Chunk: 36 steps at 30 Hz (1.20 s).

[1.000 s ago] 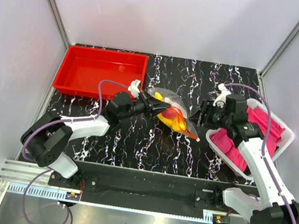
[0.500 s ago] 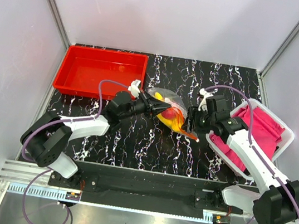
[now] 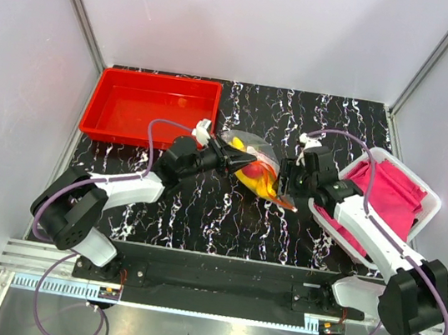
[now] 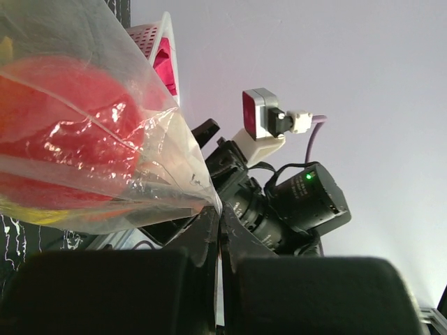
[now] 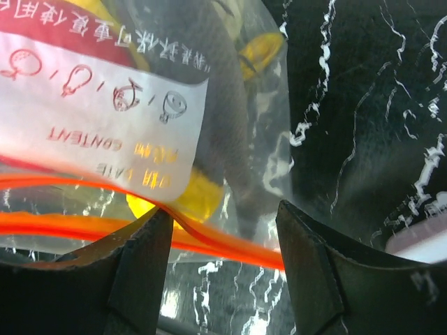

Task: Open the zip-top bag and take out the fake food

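The clear zip-top bag [image 3: 257, 171] hangs from my left gripper over mid-table, holding red, yellow and grey fake food [image 3: 262, 180]. My left gripper [image 3: 230, 157] is shut on the bag's left corner; in the left wrist view the plastic [image 4: 105, 132] is pinched between the closed jaws [image 4: 218, 213], with a red fruit [image 4: 63, 112] inside. My right gripper [image 3: 286, 185] is open at the bag's right end. In the right wrist view the orange-red zip strip [image 5: 209, 241] runs between its spread fingers [image 5: 140, 279], with the gripper [image 5: 223, 244] astride it; the grey fish [image 5: 223, 105] and yellow pieces [image 5: 199, 199] show behind a white label.
A red tray [image 3: 148, 107] stands at the back left. A white bin of pink cloth [image 3: 388, 200] stands at the right, close beside my right arm. The tabletop is black marble-patterned [image 3: 225, 218].
My right gripper has moved down at the bag's right end, over the zip strip. The left gripper has kept its hold and not moved.
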Tool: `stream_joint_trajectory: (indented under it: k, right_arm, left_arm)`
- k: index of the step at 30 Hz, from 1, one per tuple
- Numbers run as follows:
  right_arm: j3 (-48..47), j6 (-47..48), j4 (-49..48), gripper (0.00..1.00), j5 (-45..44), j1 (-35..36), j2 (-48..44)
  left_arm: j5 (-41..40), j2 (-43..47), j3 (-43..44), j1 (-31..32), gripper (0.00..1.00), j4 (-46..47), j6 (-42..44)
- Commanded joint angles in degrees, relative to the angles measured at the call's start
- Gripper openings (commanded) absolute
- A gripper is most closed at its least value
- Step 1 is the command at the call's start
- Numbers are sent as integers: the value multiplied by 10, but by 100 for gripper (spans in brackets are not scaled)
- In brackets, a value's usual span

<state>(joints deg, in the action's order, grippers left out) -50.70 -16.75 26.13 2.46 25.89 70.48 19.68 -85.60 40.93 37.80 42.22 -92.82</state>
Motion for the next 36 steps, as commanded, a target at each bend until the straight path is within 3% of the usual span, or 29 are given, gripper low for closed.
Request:
stream_joint_trajectory:
  k: [1, 8, 11, 16, 19, 20, 21, 24, 28, 29, 32, 36]
  right_arm:
    - [37, -4, -128, 67, -1, 4, -8]
    - [96, 4, -223, 71, 65, 6, -52]
    - [94, 10, -242, 65, 68, 6, -40]
    - [91, 12, -253, 30, 90, 6, -33]
    - [95, 3, -252, 15, 99, 6, -43]
    - [89, -6, -232, 5, 100, 6, -53]
    - [84, -8, -217, 0, 100, 6, -59]
    - [64, -28, -153, 0, 84, 6, -97]
    - [12, -65, -48, 0, 69, 6, -131]
    - [-6, -81, -22, 0, 73, 5, -123]
    - [-70, -107, 51, 0, 92, 6, -88]
    - [-114, -126, 91, 0, 97, 6, -53]
  left_arm:
    - [-7, 14, 28, 0, 0, 30, 2]
    - [-8, 11, 30, 0, 0, 33, -1]
    - [-5, 7, 34, 3, 0, 35, -3]
    - [-3, 10, 35, 3, 0, 28, 0]
    - [-1, 7, 42, 3, 0, 19, 13]
    - [1, 4, 53, 3, 0, 15, 19]
    - [8, -1, 60, 2, 0, -2, 32]
    - [26, -18, 97, -4, 2, -44, 68]
    - [40, -32, 135, -15, 22, -83, 105]
    - [42, -33, 141, -18, 37, -106, 116]
    - [39, -18, 186, -26, 58, -210, 187]
    - [-11, 12, 251, -33, 71, -362, 327]
